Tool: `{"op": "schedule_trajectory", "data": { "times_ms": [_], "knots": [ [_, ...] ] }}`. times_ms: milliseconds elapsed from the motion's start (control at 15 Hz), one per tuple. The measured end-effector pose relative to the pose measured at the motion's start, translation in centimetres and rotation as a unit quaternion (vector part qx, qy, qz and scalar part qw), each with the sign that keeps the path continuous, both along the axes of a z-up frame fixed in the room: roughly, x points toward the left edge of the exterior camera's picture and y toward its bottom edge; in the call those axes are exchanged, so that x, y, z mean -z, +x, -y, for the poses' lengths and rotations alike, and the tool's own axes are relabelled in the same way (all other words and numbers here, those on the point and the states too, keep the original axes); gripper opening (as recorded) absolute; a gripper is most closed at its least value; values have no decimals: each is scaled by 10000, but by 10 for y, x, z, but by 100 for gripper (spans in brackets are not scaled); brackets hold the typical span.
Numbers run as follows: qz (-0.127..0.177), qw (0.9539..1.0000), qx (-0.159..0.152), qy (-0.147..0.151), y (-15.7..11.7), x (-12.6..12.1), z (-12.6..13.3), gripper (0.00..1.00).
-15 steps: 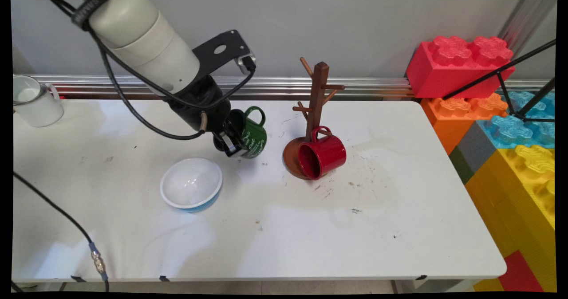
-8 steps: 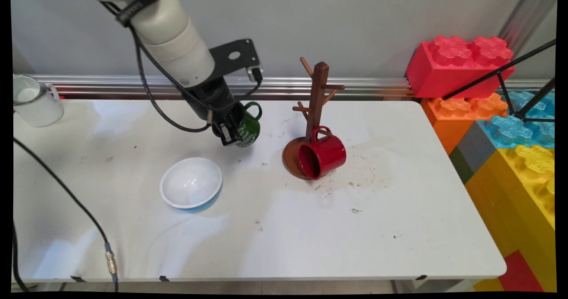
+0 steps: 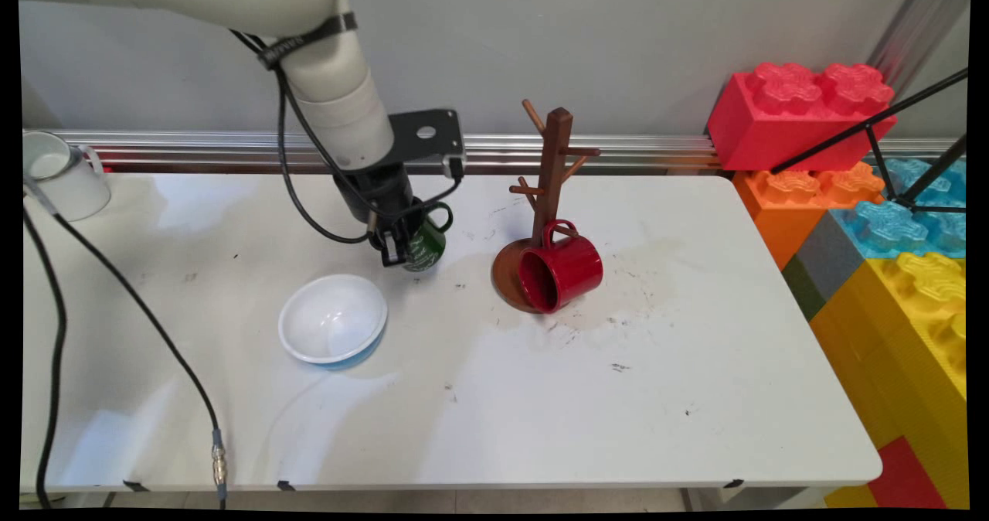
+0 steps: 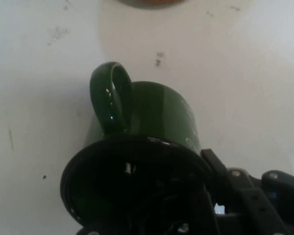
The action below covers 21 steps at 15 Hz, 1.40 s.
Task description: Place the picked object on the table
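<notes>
Green mug [image 3: 426, 241] in the gripper [image 3: 395, 249]: glossy glazed ceramic. Right of it, mug tree [image 3: 550, 188] of smooth brown wood, red mug [image 3: 562, 267] shiny enamel-like. Bowl [image 3: 334, 320] nearer camera: glossy. Table [image 3: 695, 397]: matt white, scuffed.

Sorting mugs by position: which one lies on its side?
The red mug, tipped against the wooden rack's base. The green mug is in the tool; the white mug stands upright.

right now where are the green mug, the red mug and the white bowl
green mug [image 4: 157, 110], hand view, on its side wall
red mug [image 3: 573, 267], main view, on its outer wall
white bowl [image 3: 332, 320], main view, on its inner surface
</notes>
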<state>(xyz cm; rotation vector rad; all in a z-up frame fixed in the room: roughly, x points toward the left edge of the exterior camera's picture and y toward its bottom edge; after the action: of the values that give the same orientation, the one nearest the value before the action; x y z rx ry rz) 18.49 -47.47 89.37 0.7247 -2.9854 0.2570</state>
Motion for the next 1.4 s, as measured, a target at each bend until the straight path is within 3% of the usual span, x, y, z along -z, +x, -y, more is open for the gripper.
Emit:
{"op": "schedule_trajectory", "data": {
  "times_ms": [800, 1400],
  "knots": [
    [231, 9969, 431, 618, -23, 56, 36, 0],
    [335, 9955, 433, 769, -33, 75, 40, 0]
  ]
}}
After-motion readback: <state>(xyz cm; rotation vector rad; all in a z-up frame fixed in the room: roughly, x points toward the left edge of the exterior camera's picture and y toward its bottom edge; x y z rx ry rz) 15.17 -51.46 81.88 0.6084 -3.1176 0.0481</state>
